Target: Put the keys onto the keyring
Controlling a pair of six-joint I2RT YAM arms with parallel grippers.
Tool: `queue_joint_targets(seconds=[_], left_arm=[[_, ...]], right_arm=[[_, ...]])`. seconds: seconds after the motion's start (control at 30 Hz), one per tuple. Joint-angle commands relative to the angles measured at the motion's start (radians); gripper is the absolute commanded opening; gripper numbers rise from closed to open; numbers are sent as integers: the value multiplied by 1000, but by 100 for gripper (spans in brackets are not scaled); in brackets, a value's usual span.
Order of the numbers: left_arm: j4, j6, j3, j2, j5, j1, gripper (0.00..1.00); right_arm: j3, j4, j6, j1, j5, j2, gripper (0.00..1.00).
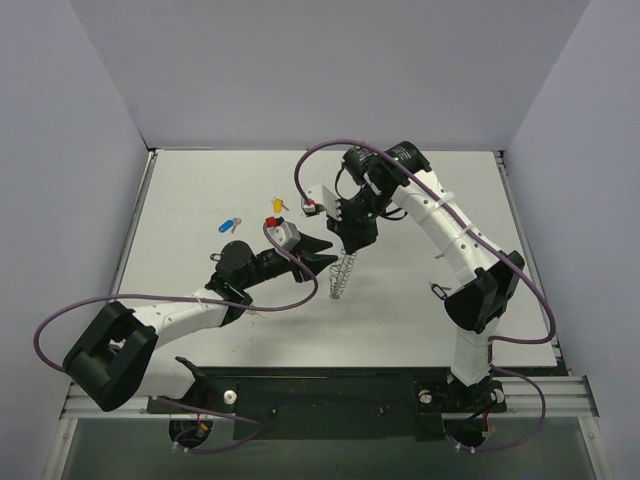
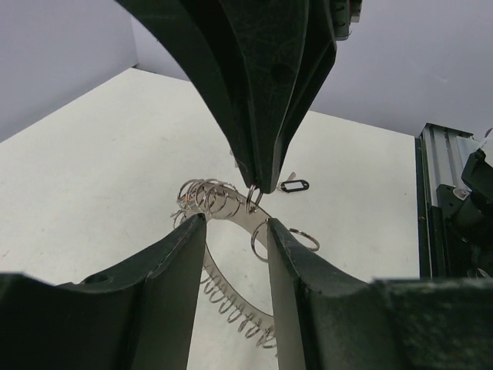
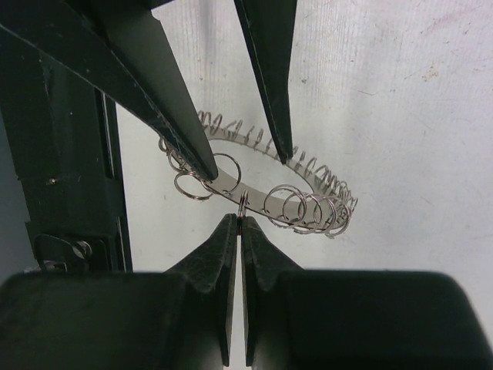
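The keyring point(image 1: 341, 276) is a flat silver band edged with many small wire loops, and it hangs above the table. My right gripper point(image 1: 347, 246) is shut on one small loop at its top edge point(image 3: 241, 218). In the right wrist view the keyring point(image 3: 254, 196) curves away below the fingertips. My left gripper point(image 1: 325, 258) is open, and its two fingertips straddle the band point(image 2: 236, 220). The keyring's lower arc point(image 2: 228, 293) shows between the fingers. On the table behind lie a blue key and a yellow key.
A small black tag point(image 1: 440, 290) lies on the white table point(image 1: 420, 310) near the right arm; the black tag point(image 2: 294, 186) also shows in the left wrist view. Purple cables loop off both arms. A metal rail point(image 1: 330, 385) runs along the near edge.
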Motion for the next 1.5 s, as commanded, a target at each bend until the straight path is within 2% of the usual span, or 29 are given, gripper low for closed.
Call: queue_joint_targets(seconds=[0.0, 0.2, 0.63, 0.97, 1.1, 1.17, 1.2, 1.37, 1.43, 1.47], left_arm=[[137, 6, 62, 35, 41, -12, 47], [156, 3, 84, 73, 54, -18, 43], [130, 1, 107, 101, 114, -19, 30], [92, 15, 111, 104, 136, -18, 26], [76, 17, 122, 105, 149, -19, 16], [75, 17, 126, 108, 160, -18, 2], [69, 17, 127, 108, 163, -16, 0], [78, -3, 108, 81, 120, -18, 0], [119, -22, 73, 58, 65, -16, 0], [168, -46, 42, 40, 29, -16, 0]], right_arm=[[30, -162, -22, 10, -32, -9, 0], [22, -161, -30, 10, -47, -13, 0], [20, -159, -36, 10, -58, -18, 0], [20, -159, -34, 10, -59, -19, 0], [17, -161, -36, 12, -64, -19, 0], [14, -158, -36, 10, -65, -19, 0], [13, -158, -36, 10, -67, -19, 0], [2, -141, -19, -2, -91, -29, 0], [-3, -139, -19, -22, -130, -36, 9], [-6, -138, -21, -43, -165, -39, 20]])
